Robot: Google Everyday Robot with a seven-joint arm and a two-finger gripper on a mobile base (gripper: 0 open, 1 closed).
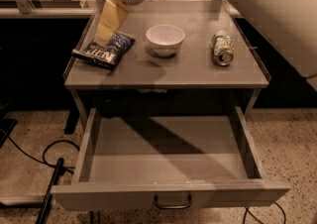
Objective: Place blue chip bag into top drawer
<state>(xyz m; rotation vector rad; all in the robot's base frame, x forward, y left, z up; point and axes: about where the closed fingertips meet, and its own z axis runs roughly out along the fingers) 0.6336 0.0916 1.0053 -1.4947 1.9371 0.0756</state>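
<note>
The blue chip bag [104,49] lies flat on the left part of the grey tabletop [188,69], dark blue with white lettering. My gripper [105,30] reaches down from the top left on a white arm. Its tip is high above the bag's far edge, well clear of it. The top drawer [168,151] is pulled wide out below the tabletop and holds nothing. Its front panel has a small dark handle [172,202] at the centre.
A white bowl [165,38] stands at the middle of the tabletop, to the right of the bag. A green-and-silver can [223,48] lies on its side at the right. Black cables [49,168] trail on the speckled floor at the left.
</note>
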